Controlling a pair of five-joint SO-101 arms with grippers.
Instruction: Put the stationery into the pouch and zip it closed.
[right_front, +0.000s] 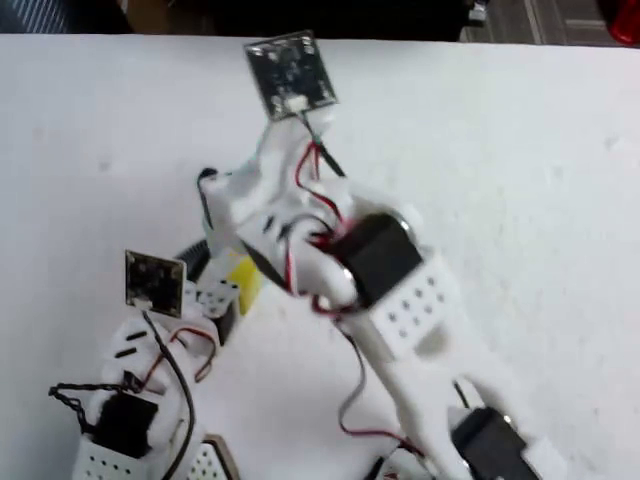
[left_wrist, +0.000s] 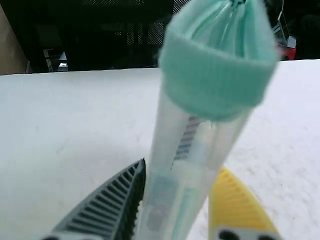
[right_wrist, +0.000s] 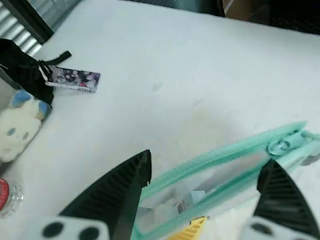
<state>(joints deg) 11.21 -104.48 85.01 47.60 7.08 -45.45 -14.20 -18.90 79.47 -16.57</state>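
Note:
My left gripper (left_wrist: 180, 170) is shut on the pouch (left_wrist: 215, 75), a clear tube-like bag with a mint-green end, pinched between a grey finger (left_wrist: 117, 200) and a yellow finger (left_wrist: 232, 205). Stationery (left_wrist: 186, 142) shows through its clear wall. My right gripper (right_wrist: 207, 162) is open, one black finger on each side of the pouch's mint zipper (right_wrist: 220, 157). The zipper pull (right_wrist: 280, 145) lies near one fingertip. From above, the right arm (right_front: 380, 260) crosses over the left arm (right_front: 130, 400) and hides the pouch; the yellow finger (right_front: 243, 285) peeks out.
The white table (right_front: 520, 150) stretches open to the right and far side. At the table's edge in the right wrist view sit a plush toy (right_wrist: 20, 125), a black strapped item (right_wrist: 25, 70), a printed card (right_wrist: 75, 80) and a red-capped bottle (right_wrist: 4, 192).

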